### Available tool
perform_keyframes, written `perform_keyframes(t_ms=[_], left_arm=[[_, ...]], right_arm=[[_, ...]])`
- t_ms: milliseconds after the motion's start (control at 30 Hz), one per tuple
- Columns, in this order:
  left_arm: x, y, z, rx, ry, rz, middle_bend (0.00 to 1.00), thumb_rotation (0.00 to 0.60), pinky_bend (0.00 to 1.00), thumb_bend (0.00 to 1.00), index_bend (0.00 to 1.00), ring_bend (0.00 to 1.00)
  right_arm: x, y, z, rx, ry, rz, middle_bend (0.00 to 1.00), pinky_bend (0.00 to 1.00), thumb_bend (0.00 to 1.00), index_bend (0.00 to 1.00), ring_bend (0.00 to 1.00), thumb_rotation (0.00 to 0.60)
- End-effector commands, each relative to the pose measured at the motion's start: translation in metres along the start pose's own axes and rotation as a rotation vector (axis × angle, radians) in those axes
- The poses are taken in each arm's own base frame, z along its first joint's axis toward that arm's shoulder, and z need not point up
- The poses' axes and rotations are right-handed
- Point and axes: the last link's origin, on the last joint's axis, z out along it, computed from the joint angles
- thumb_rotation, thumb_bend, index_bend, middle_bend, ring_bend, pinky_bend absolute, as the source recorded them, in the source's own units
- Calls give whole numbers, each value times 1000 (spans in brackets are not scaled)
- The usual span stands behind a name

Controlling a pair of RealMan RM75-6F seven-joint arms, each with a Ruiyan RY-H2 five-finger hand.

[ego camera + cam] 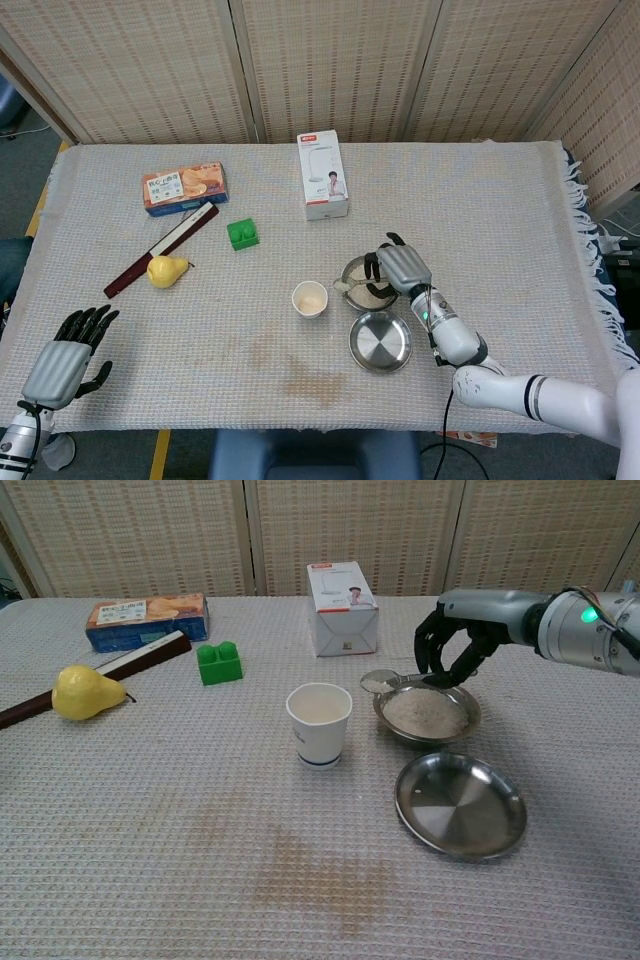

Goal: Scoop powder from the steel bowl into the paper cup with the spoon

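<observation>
My right hand [452, 648] [391, 268] holds a metal spoon [384, 682] by its handle. The spoon's bowl, filled with pale powder, hangs over the left rim of the steel bowl [426, 712] [368, 284], between it and the paper cup [320, 723] [310, 299]. The steel bowl holds a heap of pale powder. The white paper cup stands upright to the bowl's left and has some powder in it. My left hand [62, 366] hovers open over the table's near left corner, far from all this.
An empty steel plate [460, 804] lies just in front of the bowl. A white carton [343, 607] stands behind the cup. A green block [220, 663], a yellow pear [83, 693], a dark ruler [110, 674] and a snack box [147, 619] lie to the left.
</observation>
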Motion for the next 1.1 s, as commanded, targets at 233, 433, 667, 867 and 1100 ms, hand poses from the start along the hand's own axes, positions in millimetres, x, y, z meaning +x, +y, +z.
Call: perform_keyframes(t_ms=[233, 433, 667, 867, 1100], left_arm=[[2, 0, -1, -5, 5, -11, 0, 600, 75, 420, 0, 0], [2, -1, -1, -7, 2, -11, 0, 600, 75, 419, 0, 0], [2, -2, -1, -8, 3, -14, 0, 600, 76, 419, 0, 0], [2, -1, -1, -9, 0, -15, 0, 600, 76, 420, 0, 0], [2, -1, -1, -10, -2, -18, 0, 600, 76, 421, 0, 0]], right_arm=[[8, -33, 4, 60, -22, 97, 602, 29, 347, 954, 250, 600], [2, -46, 8, 75, -31, 56, 602, 29, 347, 954, 250, 600], [-6, -52, 12, 65, -17, -72, 602, 29, 346, 954, 250, 600], [-10, -61, 13, 71, 14, -186, 602, 30, 346, 954, 250, 600], [-11, -75, 9, 110, 72, -320, 602, 29, 346, 954, 250, 600]])
